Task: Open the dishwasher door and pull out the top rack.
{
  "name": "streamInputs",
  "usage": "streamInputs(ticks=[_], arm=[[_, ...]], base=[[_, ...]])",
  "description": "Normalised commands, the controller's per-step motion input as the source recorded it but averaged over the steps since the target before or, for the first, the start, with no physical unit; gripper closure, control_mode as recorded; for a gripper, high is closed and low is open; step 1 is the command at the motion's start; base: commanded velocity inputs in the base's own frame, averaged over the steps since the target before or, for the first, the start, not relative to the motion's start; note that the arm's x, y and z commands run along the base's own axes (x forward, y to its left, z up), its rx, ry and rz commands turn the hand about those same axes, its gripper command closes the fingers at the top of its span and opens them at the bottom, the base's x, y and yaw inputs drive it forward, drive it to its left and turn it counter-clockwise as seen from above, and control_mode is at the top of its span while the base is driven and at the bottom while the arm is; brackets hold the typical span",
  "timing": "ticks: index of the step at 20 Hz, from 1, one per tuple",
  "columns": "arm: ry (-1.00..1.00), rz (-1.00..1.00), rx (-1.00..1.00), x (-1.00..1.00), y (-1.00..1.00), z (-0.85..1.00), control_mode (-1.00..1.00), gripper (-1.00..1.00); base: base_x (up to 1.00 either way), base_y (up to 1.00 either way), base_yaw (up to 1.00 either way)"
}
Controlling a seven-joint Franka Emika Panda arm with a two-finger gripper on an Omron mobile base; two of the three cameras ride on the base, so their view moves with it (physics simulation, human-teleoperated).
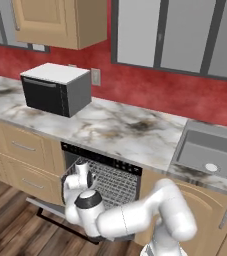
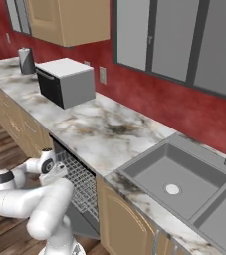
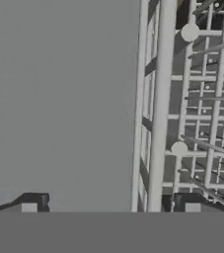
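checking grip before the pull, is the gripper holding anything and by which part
Nothing is held: the gripper is open at the top rack, its front rail between the fingertips.

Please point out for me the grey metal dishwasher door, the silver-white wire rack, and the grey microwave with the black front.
Grey metal dishwasher door [image 1: 47, 206]: left base view, on its lowered front edge.
Silver-white wire rack [image 1: 116, 184]: left base view, on its wire grid.
Grey microwave with black front [image 1: 52, 95]: left base view, on its black door.

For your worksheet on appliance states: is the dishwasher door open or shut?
Open. The dishwasher door hangs folded down near the floor, exposing the wire racks inside.
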Motion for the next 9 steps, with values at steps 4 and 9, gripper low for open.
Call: streamInputs(ticks=[4, 9], arm=[[0.22, 0.00, 0.00, -0.95, 1.00, -1.00, -1.00, -1.00], [0.19, 0.00, 0.00, -0.98, 1.00, -1.00, -1.00, -1.00]], base=[[0.00, 0.00, 0.00], [0.00, 0.00, 0.00]])
